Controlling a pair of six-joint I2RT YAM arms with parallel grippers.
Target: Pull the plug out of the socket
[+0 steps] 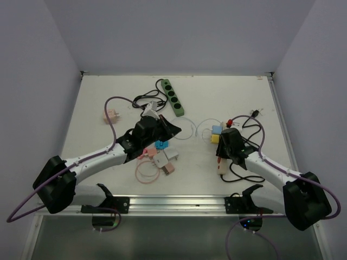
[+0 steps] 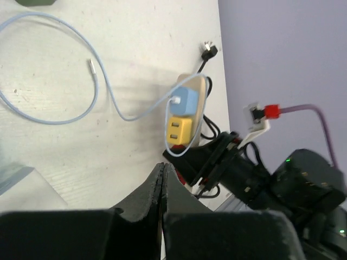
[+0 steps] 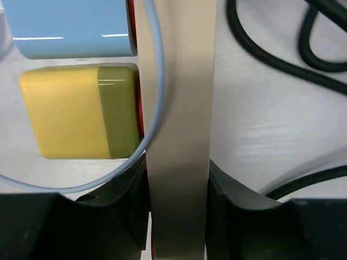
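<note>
Right wrist view: beige plastic socket strip [image 3: 181,108] is clamped across its width between the two black fingers [image 3: 238,216] of the right claw [image 3: 179,184]. Seated side by side in the strip, just beyond the fingers, are a blue square plug adapter [image 3: 70,27] and a yellow square plug adapter [image 3: 76,111], with the yellow one nearer the claw. A thin pale blue cable [image 3: 154,81] is looped across the strip and around the yellow adapter. A black round cable [image 3: 303,43] is coiled on the white counter [image 3: 260,124] on the strip's other side.

Left wrist view: left claw [image 2: 163,172] is closed on nothing, its tips pressed together. It is pointed toward both adapters and stops short of them, with no contact. The pale cable's white connector is seen plugged into the blue adapter.

Top external view: the beige strip lies toward the right edge of the counter, roughly midway between near and far edges. A green multi-outlet socket strip [image 1: 172,97] lies nearer the far edge, around its middle, well apart from both claws.
</note>
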